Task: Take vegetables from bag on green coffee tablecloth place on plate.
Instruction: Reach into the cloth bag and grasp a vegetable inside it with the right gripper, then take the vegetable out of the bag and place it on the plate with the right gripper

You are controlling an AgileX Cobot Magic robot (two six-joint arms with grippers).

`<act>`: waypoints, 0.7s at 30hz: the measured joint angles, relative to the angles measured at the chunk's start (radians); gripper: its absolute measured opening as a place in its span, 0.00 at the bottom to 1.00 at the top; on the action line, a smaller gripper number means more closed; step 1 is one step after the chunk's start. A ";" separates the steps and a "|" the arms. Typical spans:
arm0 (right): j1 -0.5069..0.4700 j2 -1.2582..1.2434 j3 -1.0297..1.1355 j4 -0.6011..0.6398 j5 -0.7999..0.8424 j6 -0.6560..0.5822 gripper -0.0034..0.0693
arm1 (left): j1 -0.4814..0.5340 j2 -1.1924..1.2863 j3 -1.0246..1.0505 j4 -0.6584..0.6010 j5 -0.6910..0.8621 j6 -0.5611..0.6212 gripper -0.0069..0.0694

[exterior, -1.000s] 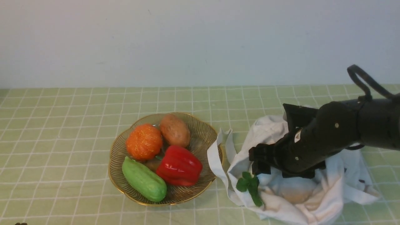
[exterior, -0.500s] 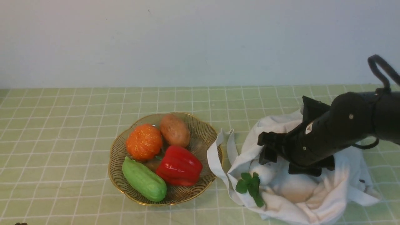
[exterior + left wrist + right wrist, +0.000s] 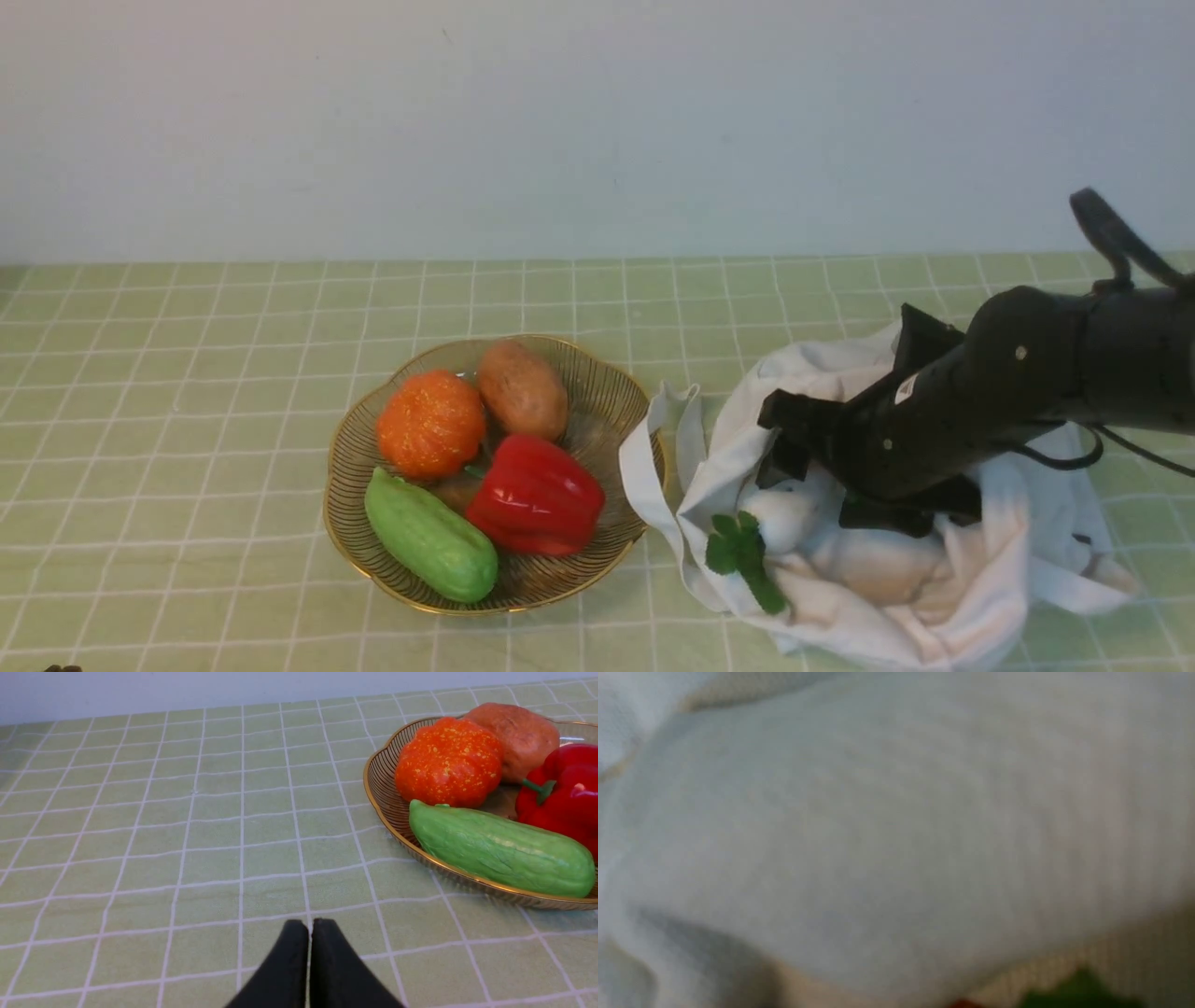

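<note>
Right, over to the front view, where the right gripper [image 3: 780, 441] is down at the mouth of the bag [image 3: 934, 616], its black fingers just above the white radish [image 3: 782, 516]. Open or closed? I cannot tell; the fingers are one dark mass against the cloth. The radish lies in the bag's opening, and its green leaves [image 3: 742, 555] spill over the edge nearest the plate [image 3: 329, 509].

The right wrist view fills with blurred off-white bag cloth [image 3: 896, 835], with a green smudge [image 3: 1078, 991] at one edge that is too soft to name. It shows no fingers, so it doesn't settle the grip either.

The left wrist view is the one that shows the left gripper [image 3: 309, 926]. Its two black fingers are pressed together with only a hairline between them, holding nothing, low over the green tablecloth [image 3: 140, 812] on the counter, well apart from the bag.

That view also brings the plate's gold wire rim [image 3: 376, 791] up close. You can see the speckled skin of the orange pumpkin [image 3: 448, 760], the brown potato [image 3: 518, 737] touching it, the green cucumber [image 3: 500, 849] along the near rim and the red pepper [image 3: 567, 793]. The front view shows all four sitting together on the plate, just beside the bag's strap
</note>
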 joint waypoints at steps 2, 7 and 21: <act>0.000 0.005 0.000 0.001 -0.013 -0.002 0.78 | 0.000 0.000 0.000 0.000 0.000 0.000 0.08; 0.000 0.034 -0.006 0.020 -0.039 -0.002 0.78 | 0.000 0.000 0.000 0.000 0.000 0.000 0.08; 0.001 0.044 -0.015 0.043 -0.042 -0.091 0.72 | 0.000 0.000 0.000 0.000 0.000 0.000 0.08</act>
